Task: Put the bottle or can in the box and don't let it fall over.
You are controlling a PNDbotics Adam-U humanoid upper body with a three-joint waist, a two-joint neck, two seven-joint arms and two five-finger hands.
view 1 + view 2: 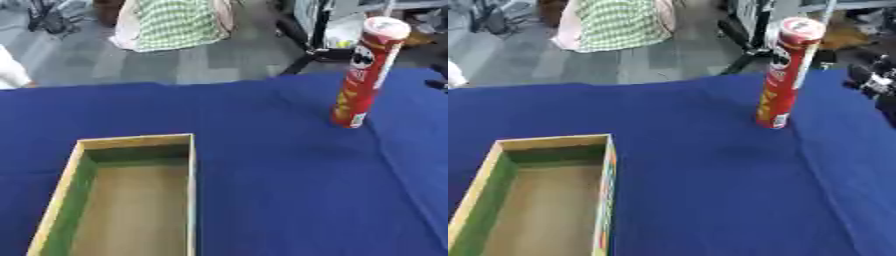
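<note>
Open-top cardboard box [131,200] sits nearest, lower left on the blue tablecloth [280,190], long side running away from camera, nothing inside. Pringles can [367,72] stands upright far right on the cloth, well apart from the box, long axis vertical, lid up, leaning slightly in view. Right hand [874,82] shows only partly at the right edge, beside the can, not touching; can't tell its fingers' state. Left hand unseen.

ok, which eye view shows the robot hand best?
The right eye view. The right robot hand shows there as a dark shape at the right edge, beside the upright red chips can, not touching it. The left eye view catches only a dark sliver at its right edge. Finger pose is unreadable in both.
</note>
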